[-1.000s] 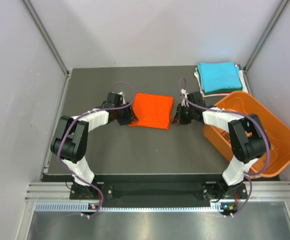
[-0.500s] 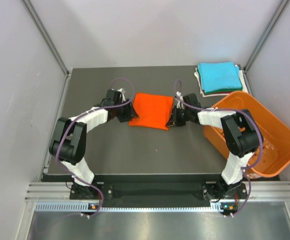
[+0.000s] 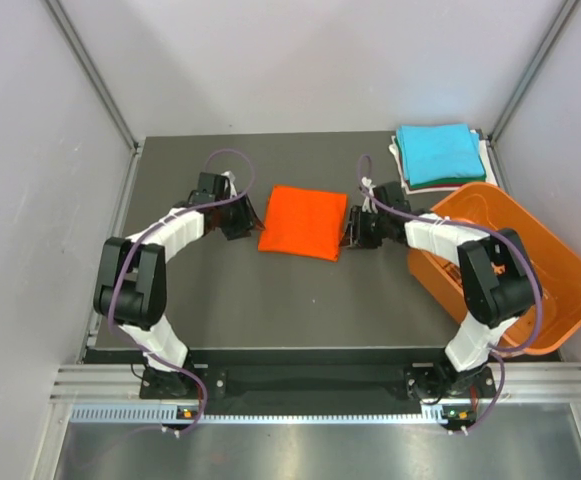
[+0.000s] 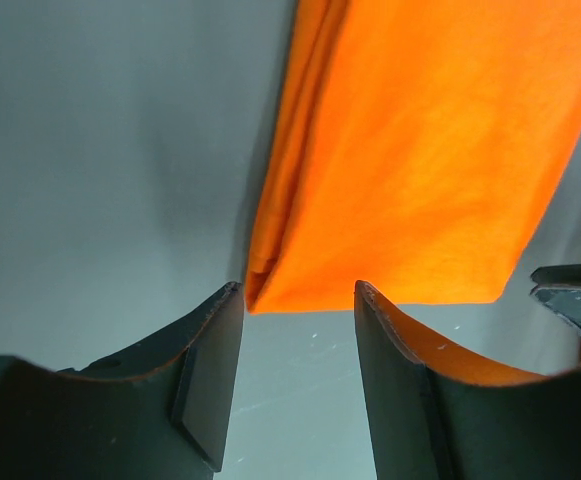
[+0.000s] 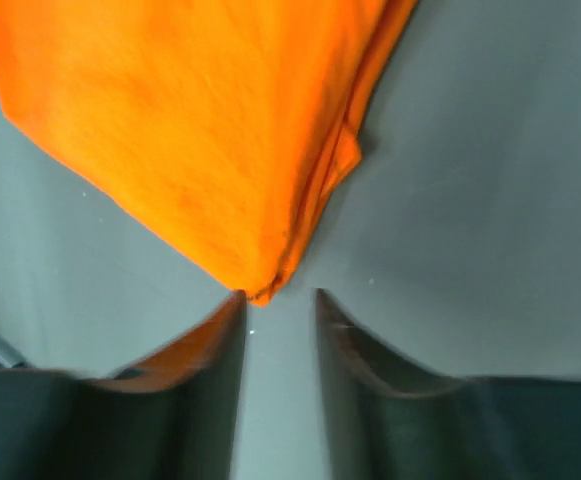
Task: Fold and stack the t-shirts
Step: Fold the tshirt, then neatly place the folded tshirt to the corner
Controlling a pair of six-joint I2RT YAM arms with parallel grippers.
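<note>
The left gripper (image 4: 298, 290) stood open and empty, just off one edge of the folded orange t-shirt (image 3: 303, 221), which lay mid-way across the table (image 3: 270, 310). The right gripper (image 5: 278, 295), narrowly parted, held nothing at the opposite corner. Pinching only the top layers could unfold the shirt on the way to the turquoise-topped stack (image 3: 435, 152) at the far right corner.

An orange plastic basket (image 3: 562, 272) sits at the dark table's (image 3: 270, 300) right edge.

The dark table (image 3: 270, 300) carries a folded orange shirt (image 3: 304, 221) at centre, a turquoise-topped shirt stack (image 3: 437, 152) at one o'clock, and an orange basket (image 3: 560, 268) at four o'clock.
</note>
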